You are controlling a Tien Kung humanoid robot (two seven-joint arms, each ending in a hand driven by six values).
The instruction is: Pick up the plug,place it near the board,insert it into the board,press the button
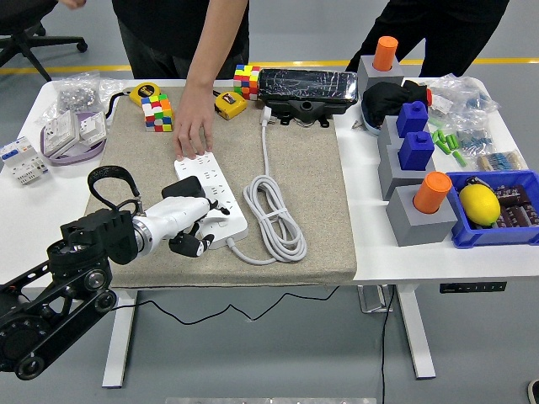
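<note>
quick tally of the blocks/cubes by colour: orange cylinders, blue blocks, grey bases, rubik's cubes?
Orange cylinders: 2, one at the far right and one near the blue bin
Blue blocks: 2, and
Grey bases: 4 visible, e.g.
Rubik's cubes: 2, and
Total: 10

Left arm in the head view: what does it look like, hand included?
The left arm is black, built of bulky segments with round joint housings. A black cable loops up above the wrist. The forearm end is a white and silver cylinder, and the left hand has white casing with dark fingers.
</note>
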